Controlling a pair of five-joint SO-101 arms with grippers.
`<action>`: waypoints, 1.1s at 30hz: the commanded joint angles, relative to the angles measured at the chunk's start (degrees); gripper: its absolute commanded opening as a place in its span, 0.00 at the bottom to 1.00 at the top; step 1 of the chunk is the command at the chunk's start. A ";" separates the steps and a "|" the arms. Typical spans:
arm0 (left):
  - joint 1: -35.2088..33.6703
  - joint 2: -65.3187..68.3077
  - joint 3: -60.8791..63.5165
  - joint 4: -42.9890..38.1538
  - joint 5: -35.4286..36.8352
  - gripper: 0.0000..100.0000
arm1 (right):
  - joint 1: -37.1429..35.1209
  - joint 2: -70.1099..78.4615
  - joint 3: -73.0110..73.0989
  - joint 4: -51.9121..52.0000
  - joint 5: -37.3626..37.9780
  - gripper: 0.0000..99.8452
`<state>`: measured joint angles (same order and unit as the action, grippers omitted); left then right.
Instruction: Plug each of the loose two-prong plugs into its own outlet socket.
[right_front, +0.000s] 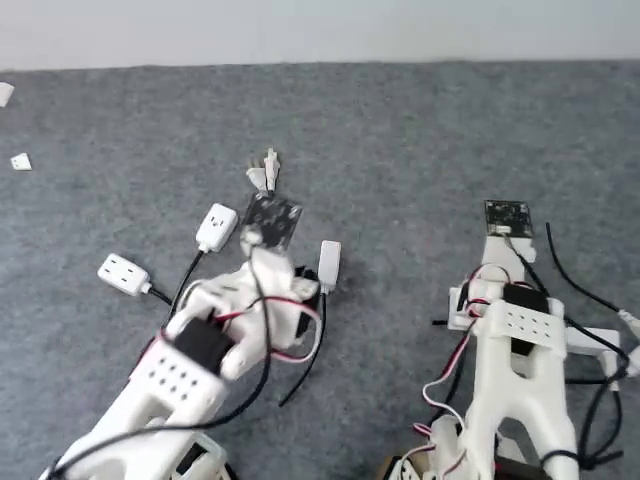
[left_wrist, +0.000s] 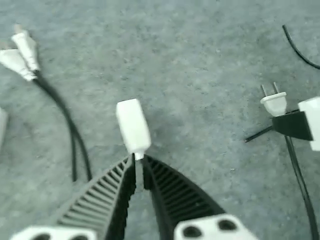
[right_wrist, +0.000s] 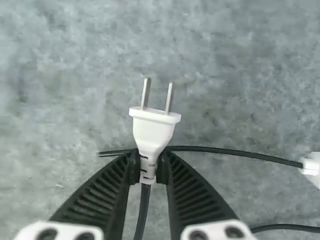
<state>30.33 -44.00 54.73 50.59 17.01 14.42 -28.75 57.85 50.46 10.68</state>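
1. on the grey table (right_front: 400, 130), left hand (left_wrist: 138, 162) is clenched on the cord end of a white outlet socket (left_wrist: 132, 125).
2. right hand (right_wrist: 148, 161) grasps a two-prong plug (right_wrist: 152, 127) by its base, prongs pointing away.
3. two loose plugs (right_front: 262, 172) lie near the left hand.

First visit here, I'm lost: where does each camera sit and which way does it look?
High view: fixed above, looking down at the table; left arm and right arm show.
Left wrist view: on the left wrist, looking along the left gripper, shut on a socket block.
Right wrist view: on the right wrist, looking along the right gripper, shut on a plug.
Shared: that plug also shows in the left wrist view; two loose plugs show in high and left wrist views.
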 joint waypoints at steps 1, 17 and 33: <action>1.76 12.57 -10.95 -0.09 1.32 0.01 | 1.71 0.75 -0.35 -1.63 1.58 0.01; 3.34 58.29 -36.97 -9.14 1.23 0.01 | 1.63 3.38 -0.62 -5.58 2.81 0.01; -11.16 60.92 -40.04 3.16 -0.18 0.01 | 1.45 3.47 -0.53 -6.02 2.81 0.01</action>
<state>21.01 17.71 15.52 51.47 17.98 15.38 -25.32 57.85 45.27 13.05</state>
